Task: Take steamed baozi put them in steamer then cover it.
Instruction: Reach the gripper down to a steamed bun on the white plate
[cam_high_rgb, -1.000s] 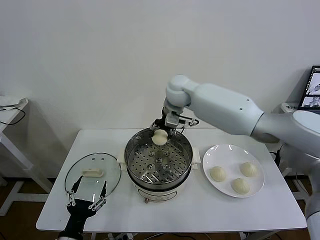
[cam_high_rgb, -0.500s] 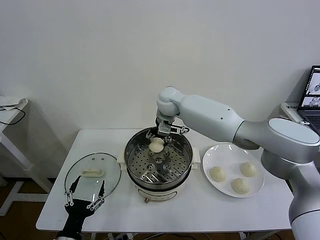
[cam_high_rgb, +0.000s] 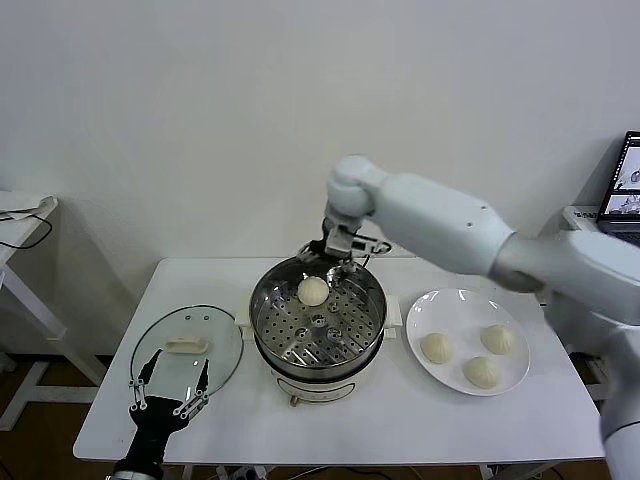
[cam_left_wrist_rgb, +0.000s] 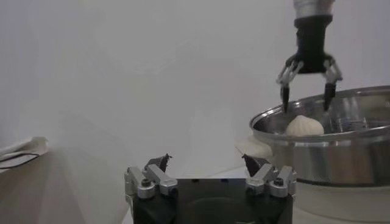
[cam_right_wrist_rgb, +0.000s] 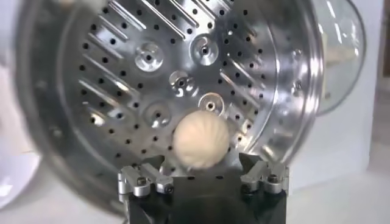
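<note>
The steamer (cam_high_rgb: 345, 338) stands mid-table, and one baozi (cam_high_rgb: 313, 291) lies on its perforated tray (cam_right_wrist_rgb: 183, 79) near the far side. My right gripper (cam_high_rgb: 338, 262) hangs open just above that baozi (cam_right_wrist_rgb: 201, 139), clear of it. From the left wrist view its two fingers straddle the air over the bun (cam_left_wrist_rgb: 304, 126). Three more baozi (cam_high_rgb: 437, 347) (cam_high_rgb: 497, 338) (cam_high_rgb: 483, 371) rest on the white plate (cam_high_rgb: 455, 310). The glass cover (cam_high_rgb: 215, 340) lies flat to the steamer's left. My left gripper (cam_high_rgb: 170, 390) sits open over the cover's near edge, holding nothing.
The white table (cam_high_rgb: 400, 420) has bare room in front of the steamer and plate. A laptop (cam_high_rgb: 625, 180) stands at the far right, off the table. A side table with a cable (cam_high_rgb: 20, 215) is at the far left.
My right gripper lowered into the steamer, opened and let go of the baozi, then rose slightly. The baozi now lies on the tray. The left arm has barely moved.
</note>
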